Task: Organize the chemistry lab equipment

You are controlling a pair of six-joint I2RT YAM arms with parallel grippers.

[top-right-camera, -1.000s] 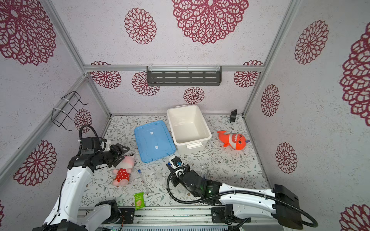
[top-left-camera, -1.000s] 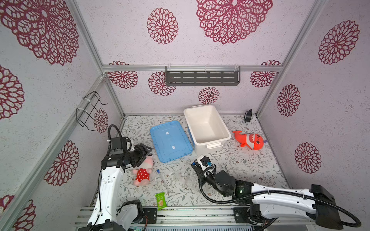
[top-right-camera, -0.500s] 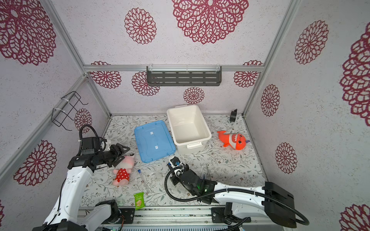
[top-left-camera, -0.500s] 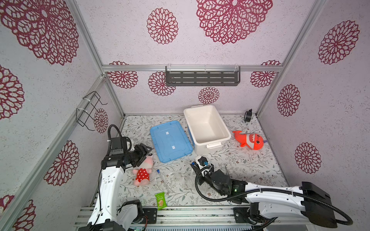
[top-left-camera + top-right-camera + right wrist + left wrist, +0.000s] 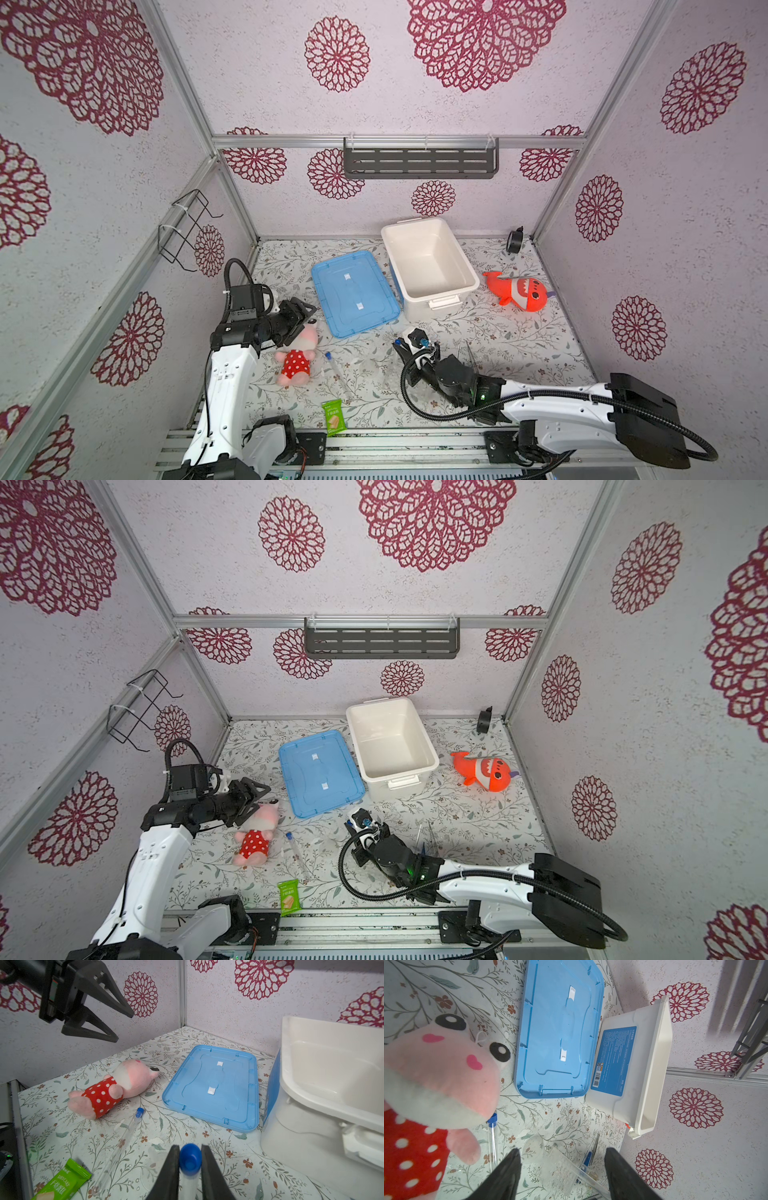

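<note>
near the left edge of the desk (image 5: 519, 353) the left gripper (image 5: 309, 315) hovers with its jaws spread wide and nothing between them, just over the head of the pink plush (image 5: 297, 353). the plush lies on its back, its feet toward the front edge. just right of it a clear tube with a blue cap (image 5: 334, 370) lies flat on the desk, cap toward the back. the green snack packet (image 5: 334, 417) sits at the front edge, in front of that tube.

the blue lid (image 5: 353, 293) lies flat in the middle of the desk. the white bin (image 5: 428, 266) stands just beside its right side, toward the back edge, with nothing visible inside. in the left wrist view a clear flask (image 5: 533, 1147) and a clear beaker (image 5: 560, 1169) on its side lie between the flat tube and the tweezers.

in front of the bin's front left corner, the right gripper (image 5: 190, 1149) is clamped on the second blue-capped tube (image 5: 190, 1159), the cap at its fingertips. whether that tube touches the desk i cannot tell. just right of this gripper lie the dark blue tweezers (image 5: 424, 848) and the metal tweezers (image 5: 432, 837), close together.

the orange plush (image 5: 519, 293) lies near the right edge, right of the bin.
</note>
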